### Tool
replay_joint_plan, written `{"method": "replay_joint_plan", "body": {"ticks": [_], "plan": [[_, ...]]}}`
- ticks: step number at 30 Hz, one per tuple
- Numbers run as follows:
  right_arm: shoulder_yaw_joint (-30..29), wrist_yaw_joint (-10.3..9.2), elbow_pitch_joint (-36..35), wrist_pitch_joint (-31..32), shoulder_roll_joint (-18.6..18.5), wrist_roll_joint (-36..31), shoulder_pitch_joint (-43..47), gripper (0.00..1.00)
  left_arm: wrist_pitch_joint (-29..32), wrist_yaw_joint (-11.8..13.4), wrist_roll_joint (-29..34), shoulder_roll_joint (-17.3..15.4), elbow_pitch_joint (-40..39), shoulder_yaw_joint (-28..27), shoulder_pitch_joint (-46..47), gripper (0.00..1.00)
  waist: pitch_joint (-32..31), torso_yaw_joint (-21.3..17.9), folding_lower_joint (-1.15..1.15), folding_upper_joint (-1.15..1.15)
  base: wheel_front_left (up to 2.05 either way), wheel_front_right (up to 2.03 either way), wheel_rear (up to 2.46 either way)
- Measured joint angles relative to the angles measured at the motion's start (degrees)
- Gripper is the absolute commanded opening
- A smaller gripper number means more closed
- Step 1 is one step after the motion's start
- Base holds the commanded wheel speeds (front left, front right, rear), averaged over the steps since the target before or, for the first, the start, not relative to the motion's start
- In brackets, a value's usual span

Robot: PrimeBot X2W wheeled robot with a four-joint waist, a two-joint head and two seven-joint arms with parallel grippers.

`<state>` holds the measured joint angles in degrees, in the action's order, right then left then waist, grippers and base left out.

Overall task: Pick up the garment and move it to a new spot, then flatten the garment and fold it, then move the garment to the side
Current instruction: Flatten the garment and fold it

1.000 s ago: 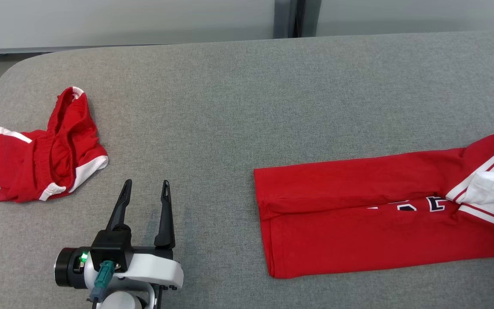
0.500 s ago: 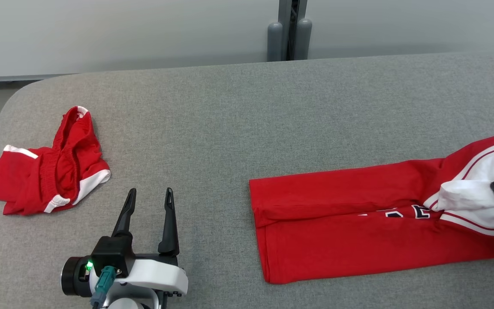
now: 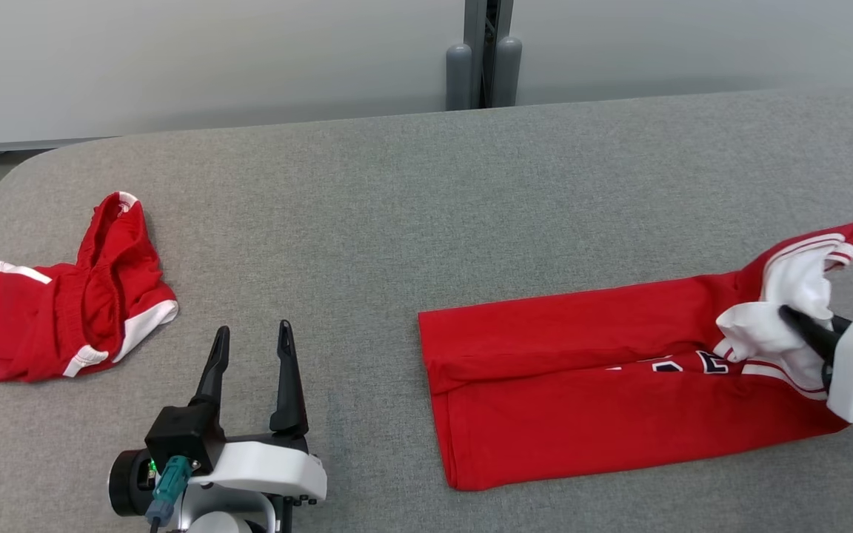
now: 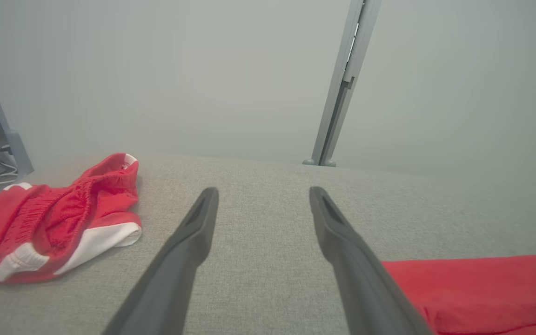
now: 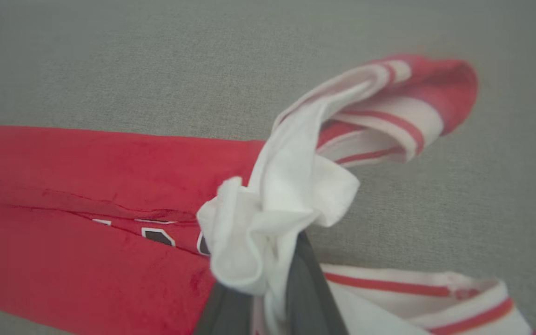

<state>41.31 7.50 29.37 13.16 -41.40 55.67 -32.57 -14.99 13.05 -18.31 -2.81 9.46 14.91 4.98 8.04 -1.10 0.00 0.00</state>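
The garment [image 3: 589, 385] is a red shirt with white striped sleeves, lying folded lengthwise on the grey table [image 3: 412, 192] at the right. My right gripper [image 3: 788, 316] is shut on a bunch of its white sleeve fabric [image 5: 272, 204], lifted off the table; the striped cuff [image 5: 403, 102] curls above. My left gripper [image 3: 252, 339] stands open near the table's front left, apart from the garment, with nothing between its fingers [image 4: 193, 232]. The garment's red edge [image 4: 482, 288] lies right of the left gripper in the left wrist view.
Crumpled red shorts [image 3: 71, 296] with white trim lie at the table's left edge, also in the left wrist view [image 4: 49, 214]. A grey post [image 3: 482, 52] stands behind the table against a pale wall.
The head camera has shifted. My right gripper has come into view from the right, carrying the white sleeve up and leftward over the shirt. The left gripper stays open in place.
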Motion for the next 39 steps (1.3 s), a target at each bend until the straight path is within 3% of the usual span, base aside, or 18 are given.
{"method": "replay_joint_plan", "body": {"ticks": [5, 11, 20, 28, 32, 39], "plan": [[-5.93, 0.0, -5.08, 4.64, 2.7, -4.23, 3.26, 0.0, 0.0, 0.4, -0.99, 0.0, 0.14, 0.69, 0.23, 1.0, 0.11, -0.18, 0.0, 0.0, 0.0, 0.0, 0.0], [-14.74, 0.0, -12.27, 10.46, 8.47, -7.97, 9.81, 0.0, 0.0, 0.38, -1.0, 0.01, 0.43, 0.74, 0.24, 1.0, -0.53, -0.32, 0.0, 0.0, 0.0, 0.0, 0.0], [-27.42, 0.0, -23.34, 19.73, 23.16, -13.66, 19.52, 0.0, 0.0, -0.38, -0.8, 0.0, 0.69, -0.01, -0.26, 1.0, -2.1, -0.3, 0.0, 0.0, 0.0, 0.0, 0.0], [-34.87, -0.01, -26.31, 22.9, 35.12, -18.52, 22.32, 0.0, 0.0, -0.71, 0.04, 0.02, 0.79, 0.35, -0.51, 1.0, -1.57, 1.07, 0.0, 0.0, 0.0, 0.0, 0.0], [-37.1, -0.01, -25.62, 22.96, 37.57, -18.83, 21.53, 0.0, 0.0, -0.71, 0.14, 0.02, 1.19, 0.2, -0.48, 1.0, -0.73, 2.25, 0.0, 0.0, 0.0, 0.0, 0.0], [-36.74, -0.01, -23.97, 22.27, 38.5, -17.84, 20.16, 0.0, 0.0, -0.89, 0.67, 0.0, 1.18, 0.12, 0.06, 1.0, 0.52, 5.2, 0.0, 0.0, 0.0, 0.0, 0.0]]}}
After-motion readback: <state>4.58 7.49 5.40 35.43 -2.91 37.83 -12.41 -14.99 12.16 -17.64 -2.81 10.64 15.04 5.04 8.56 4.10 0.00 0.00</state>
